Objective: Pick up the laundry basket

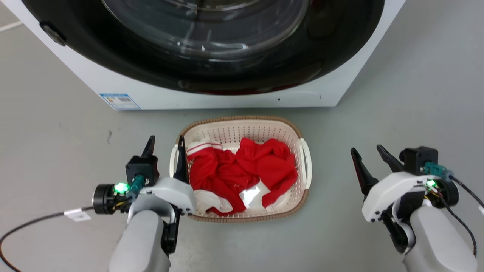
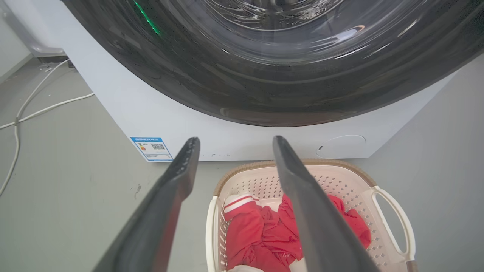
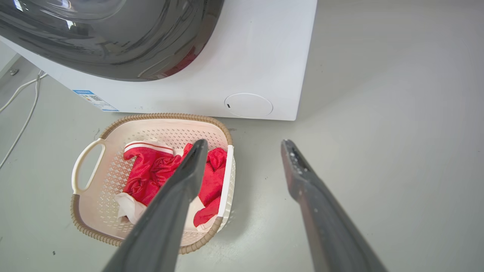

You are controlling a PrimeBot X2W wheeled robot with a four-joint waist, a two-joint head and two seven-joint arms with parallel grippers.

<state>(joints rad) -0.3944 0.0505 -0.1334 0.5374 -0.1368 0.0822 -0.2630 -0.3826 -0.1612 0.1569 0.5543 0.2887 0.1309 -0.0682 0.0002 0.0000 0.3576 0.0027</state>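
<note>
My left end effector (image 1: 166, 139) stands open at 9 o'clock of the basket (image 1: 242, 119), one finger hiding part of its left handle (image 1: 172, 160). The one basket, on the floor before the top-cropped washer (image 1: 227, 99), holds crumpled red-and-white clothes (image 1: 245, 166), count unclear. My right end effector (image 1: 366, 148) is open at 3 o'clock, well apart.

Washer sticker (image 2: 151, 148): blue and white, QR code, print too small to read;
Cable tag (image 1: 77, 215): white, nothing legible
</note>
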